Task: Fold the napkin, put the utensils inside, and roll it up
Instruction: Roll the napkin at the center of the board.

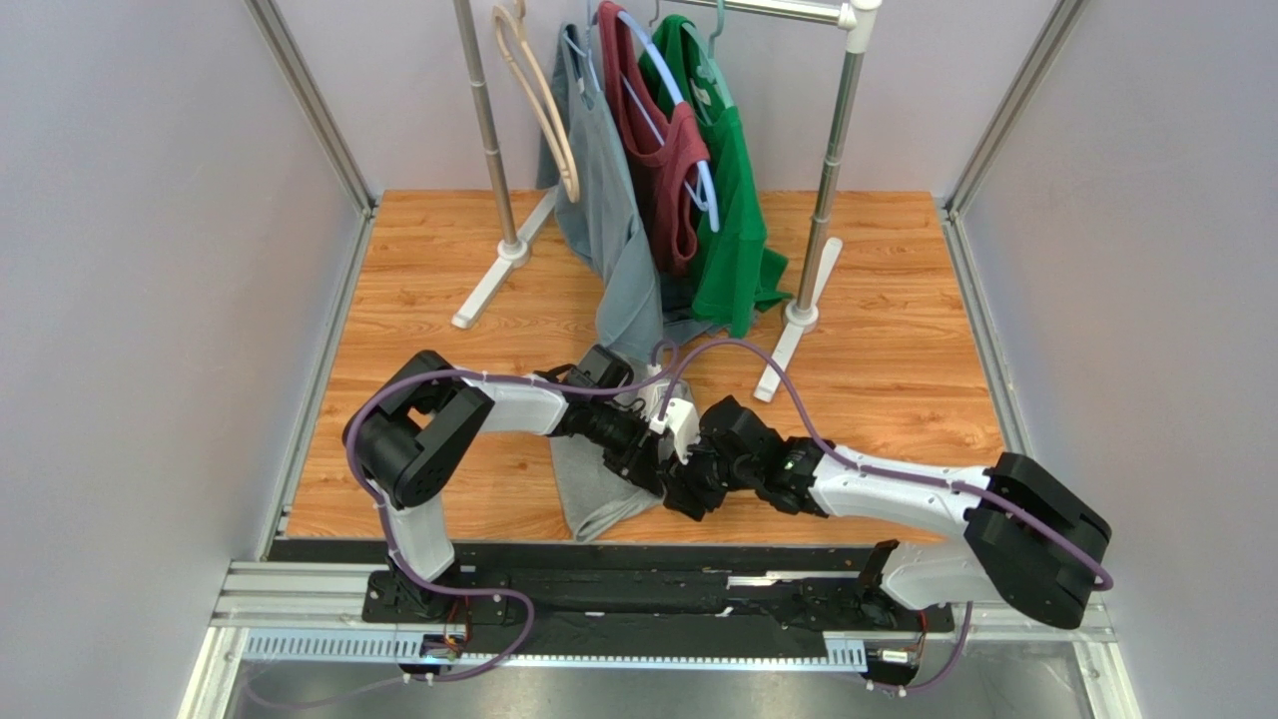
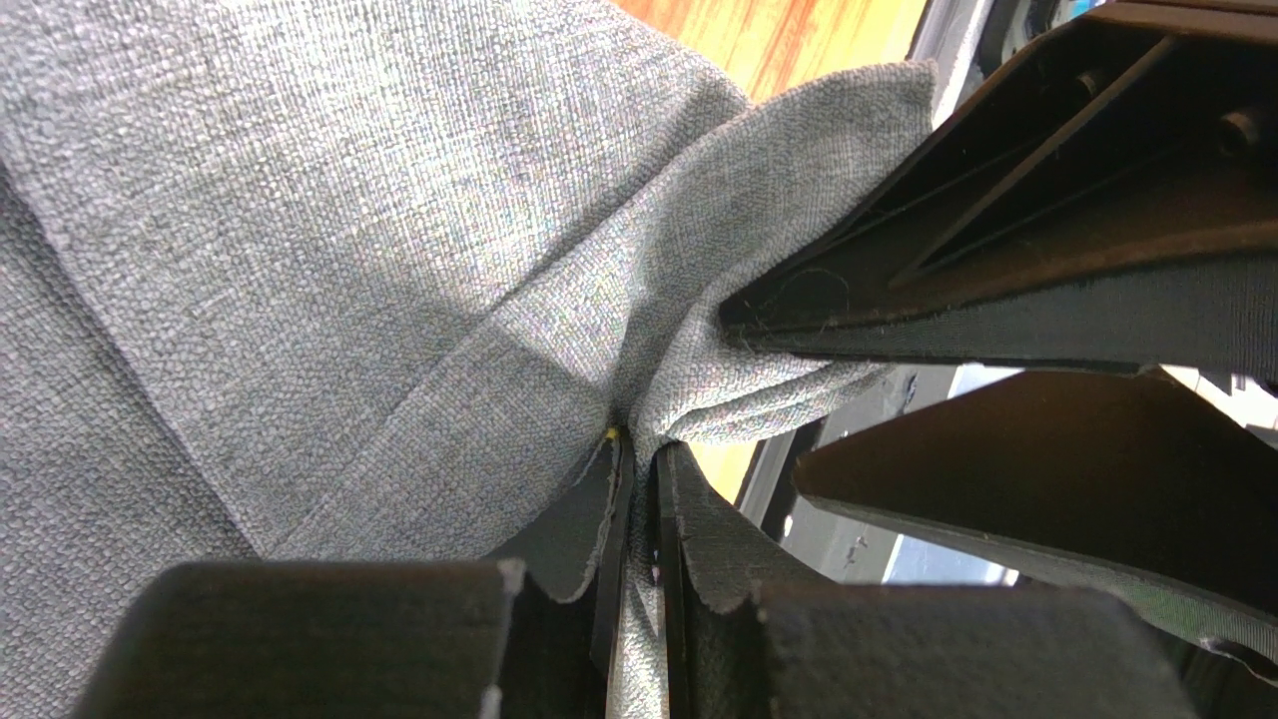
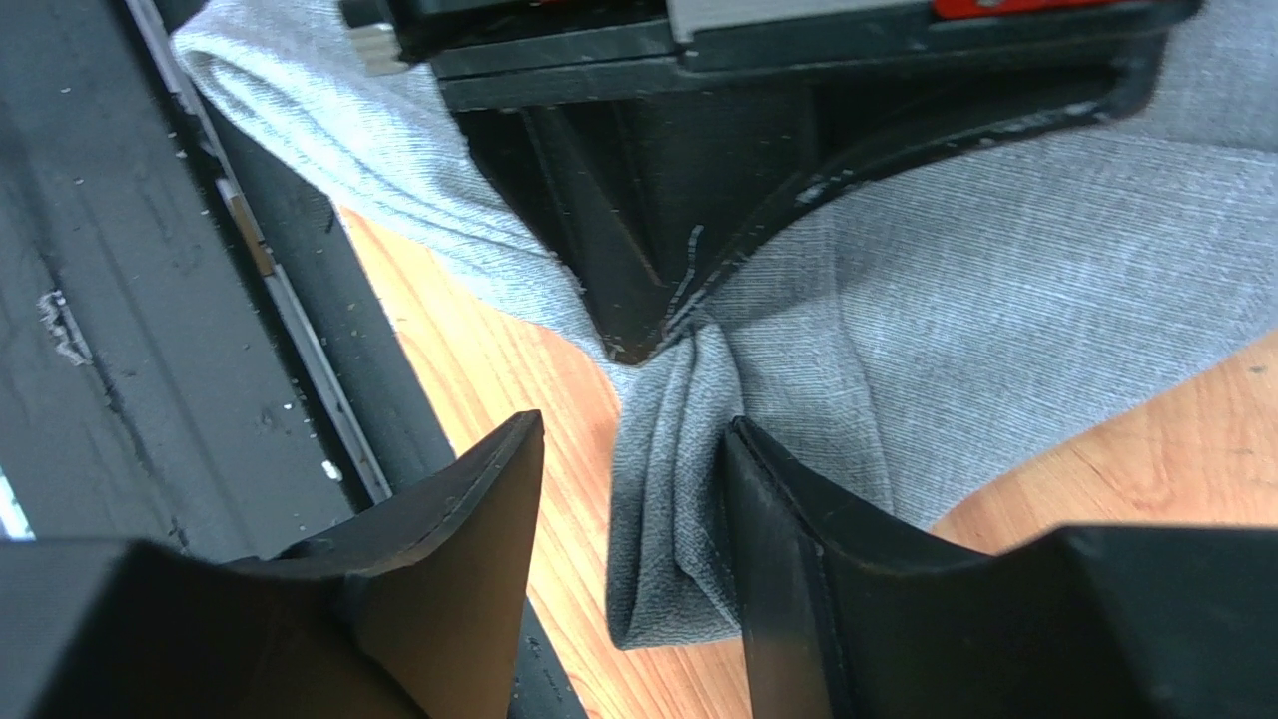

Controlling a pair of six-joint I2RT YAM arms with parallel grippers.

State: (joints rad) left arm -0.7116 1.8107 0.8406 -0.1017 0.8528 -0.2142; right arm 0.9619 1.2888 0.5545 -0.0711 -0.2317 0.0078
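The grey napkin [image 1: 597, 502] lies bunched on the wooden table near its front edge, partly under both wrists. My left gripper [image 2: 638, 450] is shut on a pinched ridge of the napkin [image 2: 375, 225] and lifts it slightly. My right gripper [image 3: 630, 435] stands open just in front of it. A hanging fold of the napkin [image 3: 975, 270] sits between its fingers, against the right finger, with a gap to the left one. In the top view the two grippers meet tip to tip, left gripper [image 1: 665, 444] and right gripper [image 1: 693, 483]. The utensils are out of view.
A clothes rack [image 1: 822, 225] stands at the back with a grey shirt [image 1: 608, 210], a maroon top [image 1: 660, 150] and a green shirt [image 1: 728, 210] on hangers. Its white feet [image 1: 488, 285] rest on the wood. A black rail [image 1: 675, 577] runs along the near edge.
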